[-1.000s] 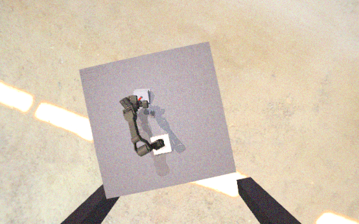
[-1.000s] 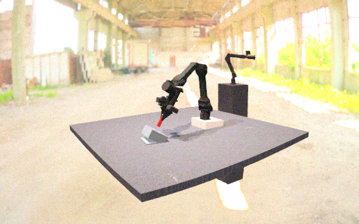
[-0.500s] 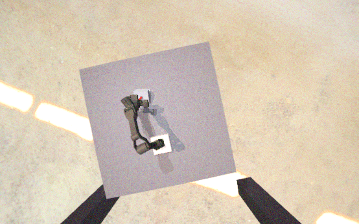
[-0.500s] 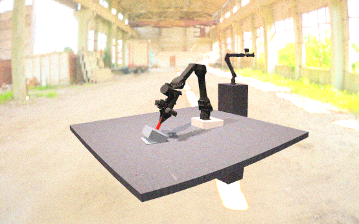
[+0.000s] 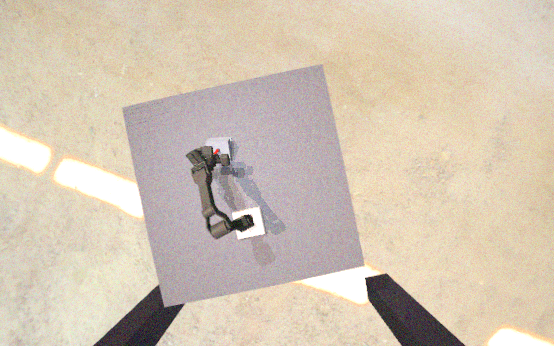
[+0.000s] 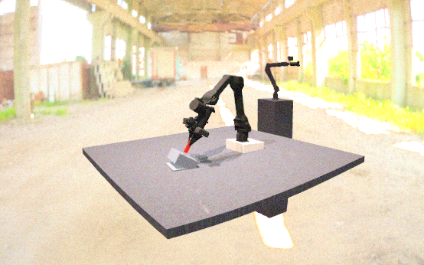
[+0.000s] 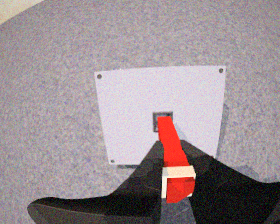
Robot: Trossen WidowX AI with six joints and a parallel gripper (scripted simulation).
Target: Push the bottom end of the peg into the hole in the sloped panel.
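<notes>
My gripper (image 7: 169,145) (image 6: 194,138) (image 5: 218,154) is shut on a red square peg (image 7: 173,152) (image 6: 187,146) (image 5: 217,150). The peg is tilted, with its lower end at the small square hole (image 7: 163,120) in the face of the pale grey sloped panel (image 7: 131,116) (image 6: 177,157) (image 5: 222,143). In the wrist view the peg's tip lies over the hole's opening; I cannot tell how deep it sits. The panel stands on the grey table (image 6: 226,184) (image 5: 290,150) in front of the arm.
The arm's white base (image 6: 245,145) (image 5: 256,227) stands behind the panel. A dark pedestal (image 6: 275,116) with a camera arm stands beyond the table's far edge. Two dark legs (image 5: 405,315) show below the table in the overhead view.
</notes>
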